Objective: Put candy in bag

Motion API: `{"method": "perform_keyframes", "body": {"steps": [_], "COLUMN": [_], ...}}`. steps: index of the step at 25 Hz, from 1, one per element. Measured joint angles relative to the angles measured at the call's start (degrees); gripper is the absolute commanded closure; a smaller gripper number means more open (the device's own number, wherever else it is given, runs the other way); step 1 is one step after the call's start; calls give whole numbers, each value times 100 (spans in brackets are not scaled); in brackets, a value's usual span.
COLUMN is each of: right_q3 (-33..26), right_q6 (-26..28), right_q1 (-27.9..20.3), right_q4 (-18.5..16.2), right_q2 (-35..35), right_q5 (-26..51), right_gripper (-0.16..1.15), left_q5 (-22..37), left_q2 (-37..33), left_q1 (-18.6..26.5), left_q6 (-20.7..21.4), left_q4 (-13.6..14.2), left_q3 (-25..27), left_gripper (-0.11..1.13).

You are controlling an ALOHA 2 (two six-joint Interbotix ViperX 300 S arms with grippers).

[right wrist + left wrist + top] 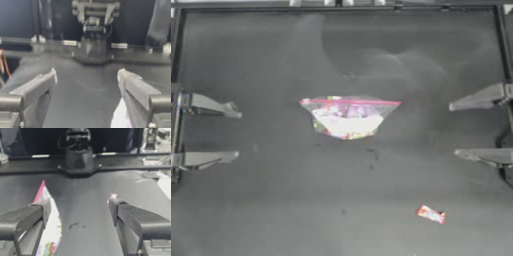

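The bag (348,117) lies flat mid-table, clear plastic with a pink-red strip along its far edge and colourful sweets inside. The candy (431,214), a small red-orange wrapped piece, lies alone near the front right, well away from the bag. My left gripper (234,134) is drawn back at the left edge, open and holding nothing. My right gripper (455,130) is drawn back at the right edge, also open and holding nothing. The left wrist view shows the bag (46,228) beside one jaw and the candy (113,196) peeking over the other. The bag (118,117) shows low in the right wrist view.
A raised rail (338,7) runs along the table's far edge. The right arm's base (78,158) stands across the table in the left wrist view, the left arm's base (93,50) in the right wrist view. Dark table (271,210) surrounds the bag and candy.
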Motion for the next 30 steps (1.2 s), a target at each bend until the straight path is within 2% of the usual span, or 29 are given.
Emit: {"method": "perform_keyframes", "body": {"steps": [5,11,21,30], "right_q3": [-633,-1679,-3551,-4737], "right_q6": [9,0,-44,-369], "right_q1": [-290,-536,-562,-554], "right_q4": [62,44,-624,-721], "right_q2": [439,1494,3190,4315], "right_q5": [967,2171,3823,4729], "right_gripper": [-2,-2,-2,-2], "left_q5": [334,598,835,835], "left_q2": [149,237,237,237], "left_q1": [220,387,633,686], "left_q6": [0,0,0,0], "left_q4": [0,9,9,9], "left_q3": [-9,-35,-35,62], "left_gripper": [4,4,4,4]}}
